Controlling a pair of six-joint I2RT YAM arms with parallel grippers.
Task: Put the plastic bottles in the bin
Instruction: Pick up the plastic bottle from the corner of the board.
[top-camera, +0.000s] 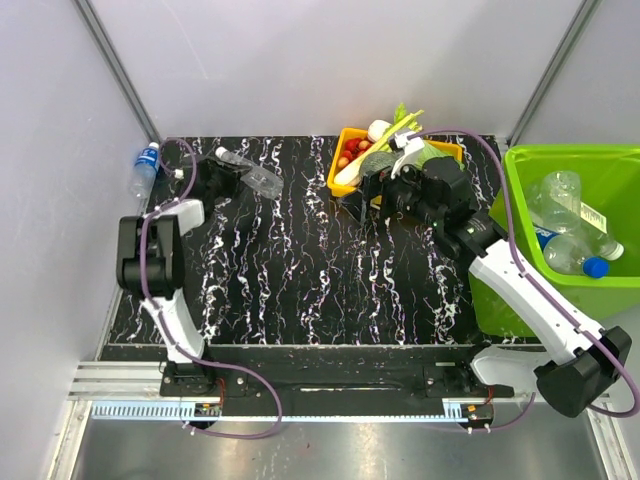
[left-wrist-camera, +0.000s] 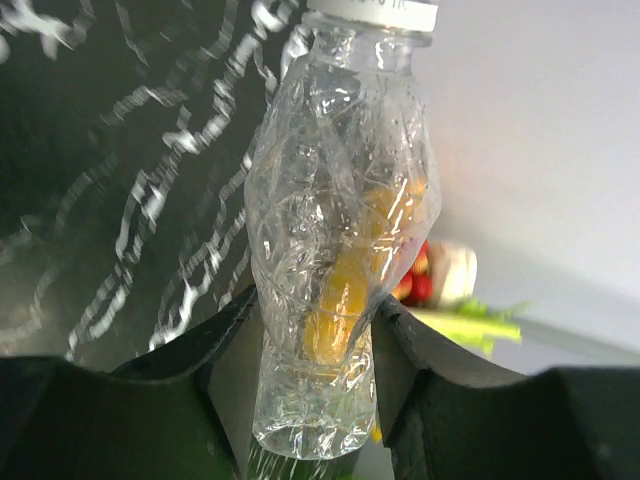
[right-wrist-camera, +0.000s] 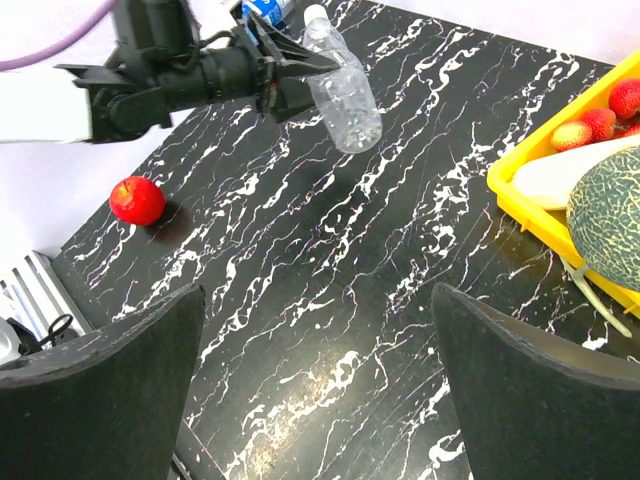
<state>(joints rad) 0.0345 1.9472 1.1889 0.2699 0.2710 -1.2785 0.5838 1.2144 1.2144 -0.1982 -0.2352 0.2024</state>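
My left gripper (top-camera: 222, 176) is shut on a clear crumpled bottle (top-camera: 255, 175) with a white cap, held at the table's far left. In the left wrist view the fingers (left-wrist-camera: 215, 345) pinch the bottle (left-wrist-camera: 340, 230) near its base. The right wrist view shows it held just above the table (right-wrist-camera: 345, 90). My right gripper (top-camera: 362, 198) is open and empty (right-wrist-camera: 318, 295), above the table beside the yellow tray. A blue-labelled bottle (top-camera: 144, 170) lies off the table's far left edge by the wall. The lime-green bin (top-camera: 575, 152) at the right holds several bottles (top-camera: 570, 230).
A yellow tray (top-camera: 347, 150) of vegetables and fruit stands at the back centre; a melon (right-wrist-camera: 610, 215) and strawberries (right-wrist-camera: 590, 125) lie in it. A small red fruit (right-wrist-camera: 137, 200) lies on the black marbled table near the left arm.
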